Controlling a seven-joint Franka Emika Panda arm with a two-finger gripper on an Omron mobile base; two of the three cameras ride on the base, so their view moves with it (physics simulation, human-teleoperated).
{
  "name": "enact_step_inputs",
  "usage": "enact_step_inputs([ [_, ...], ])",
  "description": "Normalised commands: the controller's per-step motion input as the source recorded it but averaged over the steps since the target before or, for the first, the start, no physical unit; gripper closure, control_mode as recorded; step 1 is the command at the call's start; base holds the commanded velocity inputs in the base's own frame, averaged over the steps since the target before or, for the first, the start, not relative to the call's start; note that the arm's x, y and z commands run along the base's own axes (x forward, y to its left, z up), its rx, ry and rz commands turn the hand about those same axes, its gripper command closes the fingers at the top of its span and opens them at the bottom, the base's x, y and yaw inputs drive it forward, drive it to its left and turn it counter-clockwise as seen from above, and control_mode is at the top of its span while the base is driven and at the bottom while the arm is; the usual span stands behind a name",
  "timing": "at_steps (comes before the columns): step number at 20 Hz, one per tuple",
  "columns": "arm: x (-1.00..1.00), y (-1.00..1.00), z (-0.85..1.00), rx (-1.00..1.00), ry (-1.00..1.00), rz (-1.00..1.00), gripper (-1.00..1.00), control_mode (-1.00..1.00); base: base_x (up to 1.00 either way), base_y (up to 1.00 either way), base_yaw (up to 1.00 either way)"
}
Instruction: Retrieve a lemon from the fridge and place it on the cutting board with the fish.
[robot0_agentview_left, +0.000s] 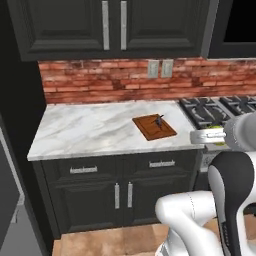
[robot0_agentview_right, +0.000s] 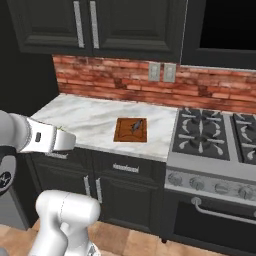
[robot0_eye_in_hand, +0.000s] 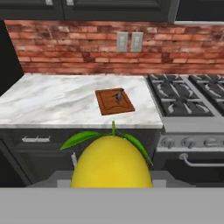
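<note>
**Lemon in the gripper, short of the counter**

Lemon (robot0_eye_in_hand: 112, 162) sits closest to the hand camera, bright yellow with two green leaves and a short stem pointing up. It is clamped in the gripper (robot0_agentview_left: 206, 136), whose jaws stand wide apart on either side of it; in the left base view a sliver of yellow-green shows at the gripper's tip. The gripper hangs in the air in front of the lower cabinets (robot0_agentview_right: 127, 192), not yet over the white marble counter (robot0_agentview_left: 90, 130).

On that counter lies the cutting board (robot0_eye_in_hand: 114, 101), reddish-brown with a darker rim, near the counter's stove-side end and close to the front edge. A small dark fish (robot0_eye_in_hand: 117, 95) rests on the board, toward its back. The lemon is well apart from the board.

Beside the counter is a gas stove (robot0_agentview_right: 210, 132) with black grates. A red brick wall (robot0_agentview_right: 115, 80) with two pale outlets (robot0_eye_in_hand: 129, 41) runs behind, under dark upper cabinets (robot0_agentview_left: 112, 25).
</note>
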Motion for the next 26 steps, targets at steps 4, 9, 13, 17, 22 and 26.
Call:
enact_step_inputs([
  [4,0.0,0.0,0.0,0.0,0.0,0.0,1.0,1.0,0.51,-0.14,0.08],
  [9,0.0,0.0,0.0,0.0,0.0,0.0,1.0,1.0,0.42,-0.09,0.05],
  [13,0.0,0.0,0.0,0.0,0.0,0.0,1.0,1.0,0.23,-0.36,0.0],
  [17,0.0,0.0,0.0,0.0,0.0,0.0,1.0,1.0,0.19,-0.29,0.0],
  [22,0.0,0.0,0.0,0.0,0.0,0.0,1.0,1.0,0.12,-0.07,0.0],
  [26,0.0,0.0,0.0,0.0,0.0,0.0,1.0,1.0,0.23,0.0,0.0],
])
